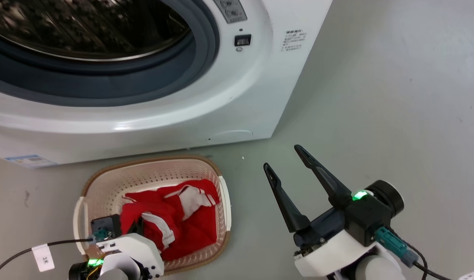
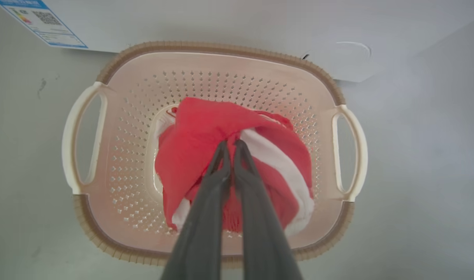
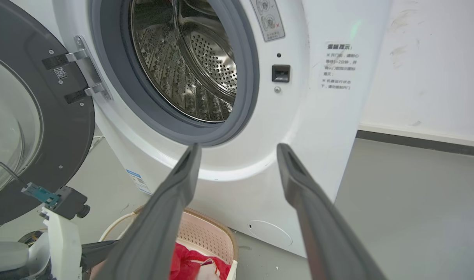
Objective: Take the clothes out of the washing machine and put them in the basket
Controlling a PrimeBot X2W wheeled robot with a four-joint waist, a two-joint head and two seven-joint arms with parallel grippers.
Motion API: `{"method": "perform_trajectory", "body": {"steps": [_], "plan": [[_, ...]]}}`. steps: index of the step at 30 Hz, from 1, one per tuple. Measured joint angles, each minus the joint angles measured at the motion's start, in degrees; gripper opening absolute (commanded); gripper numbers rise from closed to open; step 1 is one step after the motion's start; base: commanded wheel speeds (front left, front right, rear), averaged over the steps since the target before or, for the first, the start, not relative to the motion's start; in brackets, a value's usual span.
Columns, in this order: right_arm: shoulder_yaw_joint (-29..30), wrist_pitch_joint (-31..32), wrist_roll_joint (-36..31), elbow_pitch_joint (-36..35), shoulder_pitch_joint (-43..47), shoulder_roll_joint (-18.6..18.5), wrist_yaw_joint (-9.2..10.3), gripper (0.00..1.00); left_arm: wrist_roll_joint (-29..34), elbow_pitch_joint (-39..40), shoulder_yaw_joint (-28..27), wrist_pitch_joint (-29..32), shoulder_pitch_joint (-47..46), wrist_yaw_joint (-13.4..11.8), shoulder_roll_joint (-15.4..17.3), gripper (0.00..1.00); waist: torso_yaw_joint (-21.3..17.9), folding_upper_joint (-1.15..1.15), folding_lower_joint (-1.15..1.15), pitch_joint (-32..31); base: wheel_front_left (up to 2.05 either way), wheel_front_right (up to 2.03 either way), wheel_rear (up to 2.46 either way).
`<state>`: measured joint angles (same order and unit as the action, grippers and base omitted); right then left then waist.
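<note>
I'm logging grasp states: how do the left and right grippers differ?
The left gripper is shut, pinching the clothes; the right gripper is open and holds nothing. The left points down into the basket; the right sits beside it over the floor, facing the washing machine. Both have long dark fingers.

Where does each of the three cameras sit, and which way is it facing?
Head view: on the head, looking down at the washer and basket; open right claw lower right, left arm lower left.
Left wrist view: looks straight down into the basket; left claw shut on the clothes.
Right wrist view: faces the washer's open drum along its spread fingers.
Shared: all three show the basket of clothes.
</note>
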<state>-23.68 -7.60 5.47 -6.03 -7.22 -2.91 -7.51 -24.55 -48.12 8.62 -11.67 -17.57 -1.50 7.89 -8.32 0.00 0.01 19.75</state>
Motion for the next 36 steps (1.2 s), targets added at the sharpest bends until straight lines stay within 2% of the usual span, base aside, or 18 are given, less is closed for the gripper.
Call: {"method": "perform_trajectory", "body": {"steps": [11,24,25,27,28,29,36], "plan": [[-2.58,-2.48,0.25,0.73,-5.38,-0.01,0.00,1.00,-2.47,-16.45,-2.46,-2.04,-9.15,1.13,1.76,0.00,-3.08,0.00,0.00,9.99,0.00,0.00,0.00],[-3.18,-4.47,0.73,2.09,-8.90,-0.01,0.00,1.00,-2.43,-23.84,-2.13,-2.69,-15.41,1.02,4.25,0.00,-5.89,0.00,0.00,18.65,0.00,0.00,0.00],[-3.18,-4.48,0.88,2.23,-9.10,-0.01,0.00,1.00,-2.54,-24.06,-2.13,-2.47,-15.64,1.36,4.16,0.08,-6.04,0.00,0.00,18.82,0.00,0.00,0.00],[-3.10,-4.58,1.05,2.67,-9.21,-0.01,0.00,1.00,-2.91,-24.49,-1.99,-0.75,-15.85,1.85,3.90,0.77,-6.08,0.00,0.00,18.82,0.00,0.00,0.00],[-3.07,-4.69,1.09,3.05,-9.20,-0.02,0.00,1.00,-2.93,-24.72,-1.97,-0.58,-15.83,1.88,3.80,0.77,-6.05,0.00,0.00,18.59,0.00,0.00,0.00],[-3.09,-4.86,1.15,3.32,-9.20,-0.02,0.00,1.00,-2.98,-24.86,-1.91,-0.38,-15.81,1.96,3.76,1.00,-6.01,0.00,-0.01,18.28,0.00,0.00,0.00],[-2.69,-5.44,2.05,5.03,-8.59,-0.01,0.00,1.00,-3.98,-25.38,-2.05,-0.90,-13.36,2.00,2.85,1.00,-5.67,0.00,-0.01,13.83,0.00,0.00,0.00]]}}
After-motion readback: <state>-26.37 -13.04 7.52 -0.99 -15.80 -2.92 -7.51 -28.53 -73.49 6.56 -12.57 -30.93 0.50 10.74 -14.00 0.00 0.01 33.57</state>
